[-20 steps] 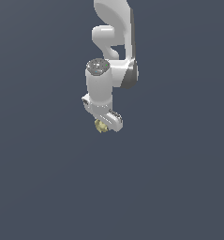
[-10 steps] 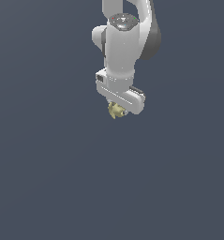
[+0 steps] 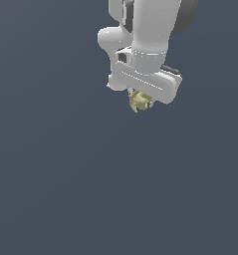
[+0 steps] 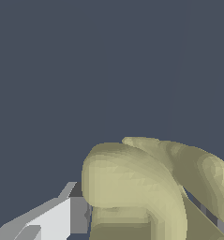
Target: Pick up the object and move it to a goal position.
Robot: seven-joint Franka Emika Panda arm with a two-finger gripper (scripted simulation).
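The object (image 3: 139,101) is a tiny, lumpy, pale yellow-olive thing hanging just under the white hand of my arm in the exterior view. My gripper (image 3: 140,103) is shut on it and holds it in the air, well above the dark grey ground. In the wrist view the object (image 4: 141,187) fills the lower middle and right of the frame close up as curved yellow-olive lobes. One white and grey fingertip (image 4: 57,218) shows beside it; the other is mostly hidden behind the object.
A flat dark grey surface (image 3: 65,189) fills both views. The white arm (image 3: 150,30) comes down from the upper edge of the exterior view. No goal marker shows.
The arm has carried the object up and toward the exterior view's right, and the hand looks larger now. The gripper stays shut on the object.
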